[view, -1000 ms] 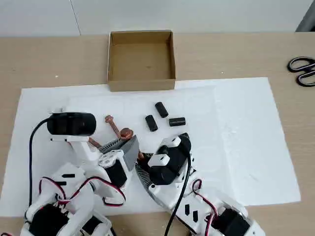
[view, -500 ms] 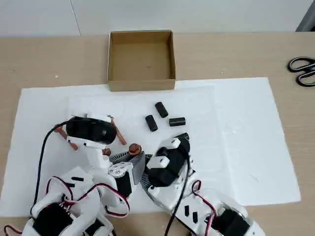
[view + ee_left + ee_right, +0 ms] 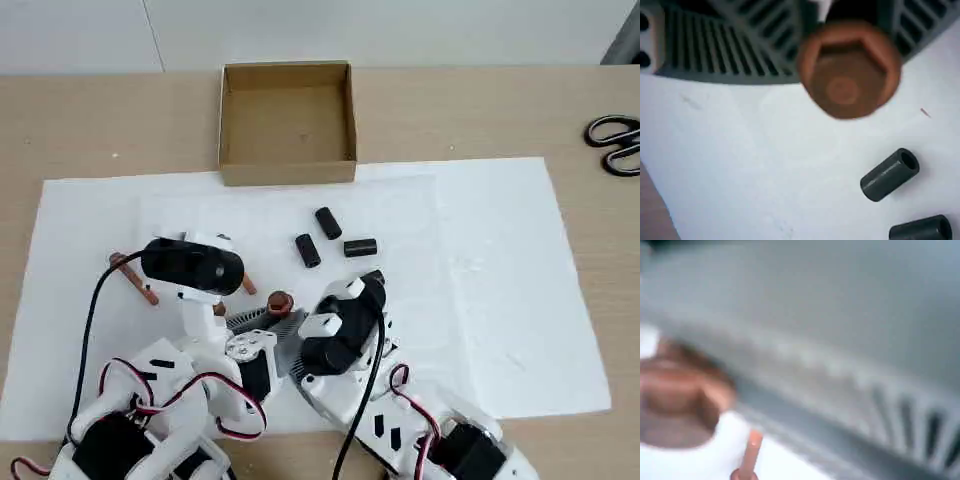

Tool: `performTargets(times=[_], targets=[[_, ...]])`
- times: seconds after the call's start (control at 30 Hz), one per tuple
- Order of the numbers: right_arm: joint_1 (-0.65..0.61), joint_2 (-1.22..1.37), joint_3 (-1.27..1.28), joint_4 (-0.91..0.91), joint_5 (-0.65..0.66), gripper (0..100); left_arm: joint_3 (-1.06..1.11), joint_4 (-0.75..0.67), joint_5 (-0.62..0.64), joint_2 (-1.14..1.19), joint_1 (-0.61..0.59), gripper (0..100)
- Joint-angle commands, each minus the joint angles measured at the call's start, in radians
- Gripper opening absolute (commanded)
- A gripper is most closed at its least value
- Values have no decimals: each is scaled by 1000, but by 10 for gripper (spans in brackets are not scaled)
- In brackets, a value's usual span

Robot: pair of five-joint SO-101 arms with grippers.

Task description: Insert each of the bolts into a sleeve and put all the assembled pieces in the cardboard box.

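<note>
My left gripper [image 3: 270, 310] is shut on a copper bolt [image 3: 279, 302], whose hexagonal head [image 3: 847, 75] sits between the grey ribbed fingers [image 3: 740, 45] just above the paper. My right gripper [image 3: 293, 352] is close beside it on the near side; its grey finger [image 3: 840, 365] lies almost against the bolt head [image 3: 680, 400]. Three black sleeves [image 3: 327, 222] [image 3: 307, 250] [image 3: 360, 246] lie loose beyond the grippers, two of them in the left wrist view [image 3: 889, 174] [image 3: 920, 229]. Another bolt [image 3: 131, 276] lies at the left. The cardboard box [image 3: 287, 172] stands open behind the sleeves.
A white paper sheet [image 3: 500, 300] covers the work area on the wooden table [image 3: 100, 120]. Scissors [image 3: 614, 143] lie at the far right edge. A third bolt's shaft [image 3: 246, 283] shows partly under the left arm's camera housing [image 3: 190, 267].
The left arm has swung its wrist over, carrying the held bolt toward the front right, close to the right gripper. A bolt at the left came into sight. The right arm barely moved.
</note>
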Motion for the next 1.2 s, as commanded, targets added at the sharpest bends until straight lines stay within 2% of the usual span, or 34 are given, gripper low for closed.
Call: performTargets(times=[0.0, 0.17, 0.5, 0.8, 1.03, 1.17], targets=[[5, -7, -40, -22, 9, 3, 5, -14, -14, 5, -2, 217], [5, -7, -38, -22, 9, 3, 15, -20, -17, 2, -17, 217], [5, -4, -38, -21, 9, 3, 8, -21, -133, 8, -68, 221], [5, -7, -37, 31, 5, 4, -70, -49, -135, 9, -75, 220], [7, -7, -37, 36, 5, 4, -127, -68, -209, 11, -270, 218], [41, -7, -37, 41, 5, 4, -189, -89, -213, 55, -328, 217]])
